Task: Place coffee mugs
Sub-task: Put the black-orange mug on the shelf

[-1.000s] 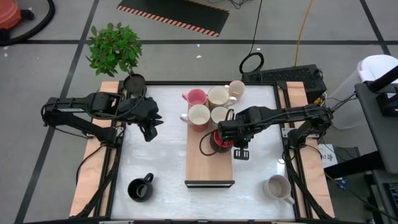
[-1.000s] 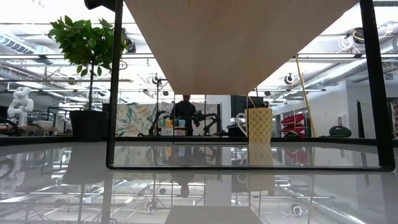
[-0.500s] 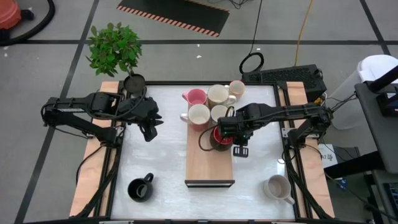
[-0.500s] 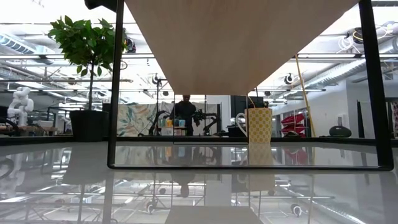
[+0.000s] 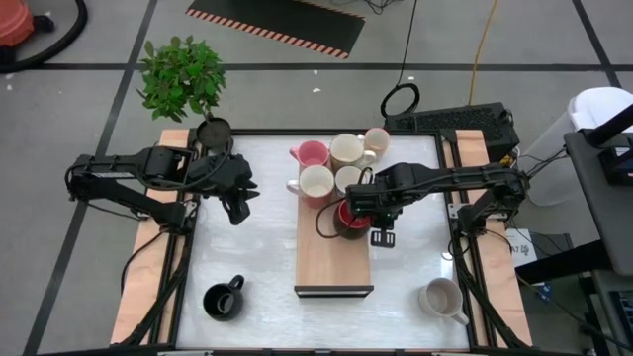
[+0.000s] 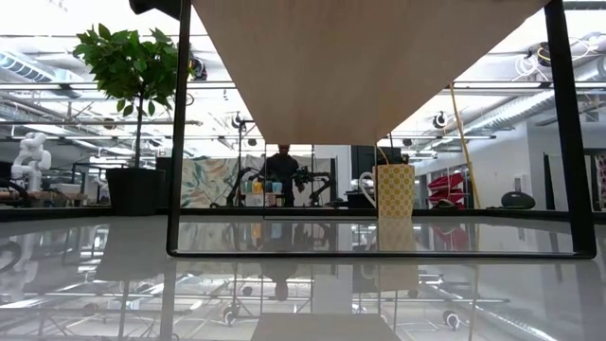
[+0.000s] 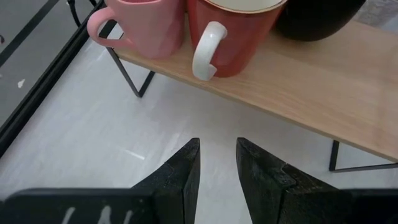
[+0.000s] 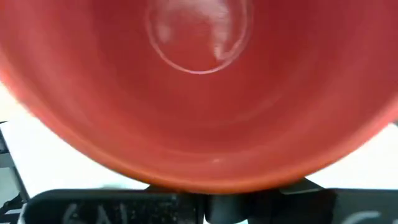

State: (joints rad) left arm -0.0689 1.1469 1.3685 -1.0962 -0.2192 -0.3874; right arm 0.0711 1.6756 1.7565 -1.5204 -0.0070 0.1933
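A wooden shelf (image 5: 333, 259) on black wire legs stands mid-table. At its far end stand a pink mug (image 5: 311, 154) and several cream ones (image 5: 346, 151). One of these (image 7: 233, 31) has a red wall and a white handle. Nearer on the board stands a mug (image 5: 345, 215) that is red inside and dark outside (image 7: 314, 17). My right gripper (image 5: 368, 220) is over it, shut on it. A black mug (image 5: 223, 300) and a grey mug (image 5: 440, 297) stand on the tabletop. My left gripper (image 7: 217, 152) hangs open left of the shelf. My right gripper comes down from above onto the red-lined mug's rim (image 8: 205, 177), on the side toward the table's right. The mug fills the wrist view and hides the fingers, so the kind of hold cannot be told. The mug stands upright with its base on the shelf board (image 7: 348, 68).
A potted plant (image 5: 182, 77) with its dark pot (image 5: 213, 129) stands at the table's far left corner. In the low view the shelf's underside (image 6: 369, 66) and legs (image 6: 178, 133) fill the middle. Bare tabletop (image 5: 247, 247) lies left and right of the shelf.
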